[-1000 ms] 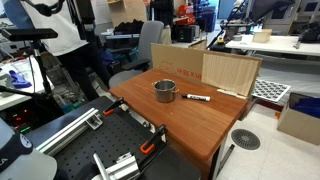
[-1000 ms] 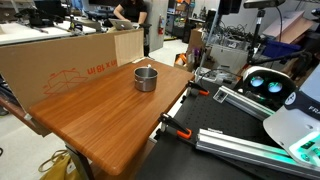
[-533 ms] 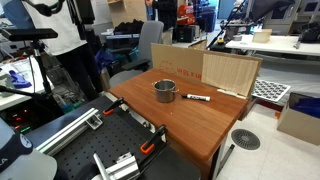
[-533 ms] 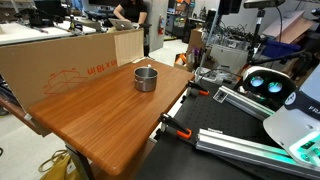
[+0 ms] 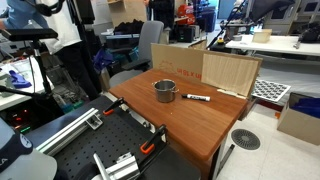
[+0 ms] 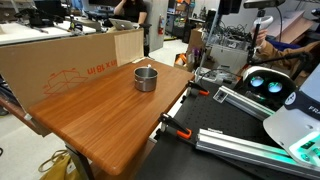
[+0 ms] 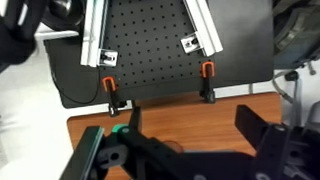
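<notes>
Only the people have shifted a little.

Even, bright overhead indoor light; exterior views sharp, wrist view soft and blurred, faint tabletop glare.

Shiny metal pot (image 5: 165, 91), smooth wooden table (image 5: 190, 125)

On the bench: one steel pot (image 5: 165, 91), one black marker (image 5: 197, 98), one wooden table (image 5: 190, 128), two cardboard sheets (image 5: 231, 72), two orange clamps (image 7: 109, 87), two aluminium rails (image 7: 97, 30), one perforated board (image 7: 150, 50).
</notes>
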`<move>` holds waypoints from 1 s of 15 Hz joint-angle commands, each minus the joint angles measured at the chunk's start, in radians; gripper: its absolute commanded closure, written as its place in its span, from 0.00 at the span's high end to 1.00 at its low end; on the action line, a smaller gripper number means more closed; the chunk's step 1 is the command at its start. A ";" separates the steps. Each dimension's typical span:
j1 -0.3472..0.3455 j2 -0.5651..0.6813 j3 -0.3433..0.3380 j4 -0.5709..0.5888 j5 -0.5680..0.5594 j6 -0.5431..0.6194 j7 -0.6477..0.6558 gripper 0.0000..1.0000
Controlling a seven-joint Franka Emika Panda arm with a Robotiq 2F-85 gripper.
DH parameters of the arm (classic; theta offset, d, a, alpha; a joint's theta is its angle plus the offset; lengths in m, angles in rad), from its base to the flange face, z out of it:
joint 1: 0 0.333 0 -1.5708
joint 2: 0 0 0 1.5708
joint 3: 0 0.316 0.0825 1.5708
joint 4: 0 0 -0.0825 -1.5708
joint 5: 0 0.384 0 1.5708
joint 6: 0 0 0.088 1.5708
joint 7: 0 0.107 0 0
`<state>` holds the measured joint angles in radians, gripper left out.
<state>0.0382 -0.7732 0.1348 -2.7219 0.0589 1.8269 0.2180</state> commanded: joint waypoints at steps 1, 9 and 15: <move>0.001 0.000 -0.001 0.001 -0.001 -0.002 0.000 1.00; -0.018 0.059 -0.052 0.015 0.107 0.062 0.034 1.00; -0.091 0.220 -0.137 0.037 0.258 0.266 0.076 1.00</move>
<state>-0.0269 -0.6448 0.0297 -2.7217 0.2453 2.0259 0.2665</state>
